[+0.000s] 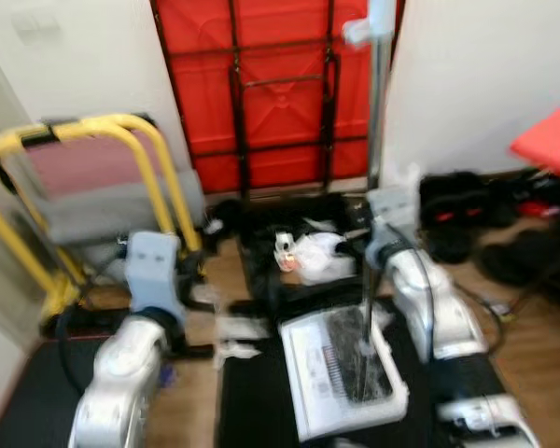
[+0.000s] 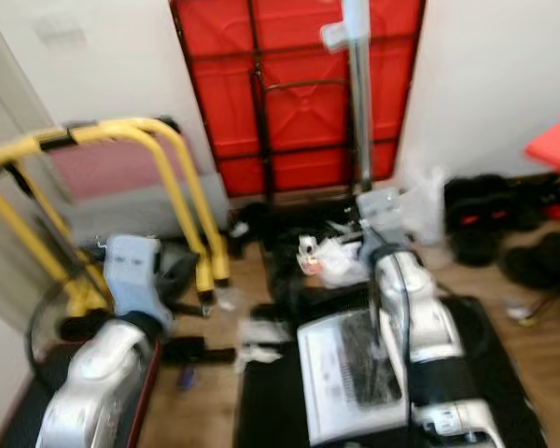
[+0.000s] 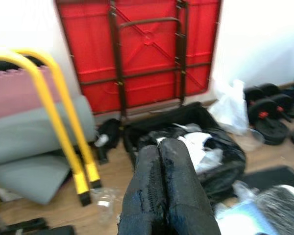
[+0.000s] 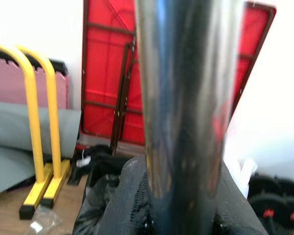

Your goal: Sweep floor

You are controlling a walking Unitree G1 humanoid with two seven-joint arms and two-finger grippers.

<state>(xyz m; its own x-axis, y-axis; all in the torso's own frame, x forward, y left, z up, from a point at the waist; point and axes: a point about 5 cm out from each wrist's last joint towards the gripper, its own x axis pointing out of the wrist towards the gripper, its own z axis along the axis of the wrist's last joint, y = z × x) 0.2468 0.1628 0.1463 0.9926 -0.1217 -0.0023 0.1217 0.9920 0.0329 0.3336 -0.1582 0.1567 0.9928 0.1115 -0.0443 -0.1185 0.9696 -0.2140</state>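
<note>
One red folded table [image 1: 280, 84] against the wall, two yellow rails [image 1: 121, 177], one dustpan pole [image 1: 378, 103], one white dustpan [image 1: 341, 373], one black bag [image 3: 186, 147], several dumbbells [image 3: 267, 105], count uncertain.

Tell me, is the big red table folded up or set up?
Folded up. The red table stands on edge against the wall, its dark metal legs lying flat against its underside, behind the black bag on the floor.

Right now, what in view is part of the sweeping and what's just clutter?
For the job:
dustpan pole, clamped in the right gripper
white dustpan
paper scraps on the floor
left gripper, shut, empty

Lying about:
red folded table
yellow frame
black bag
dumbbells
</note>
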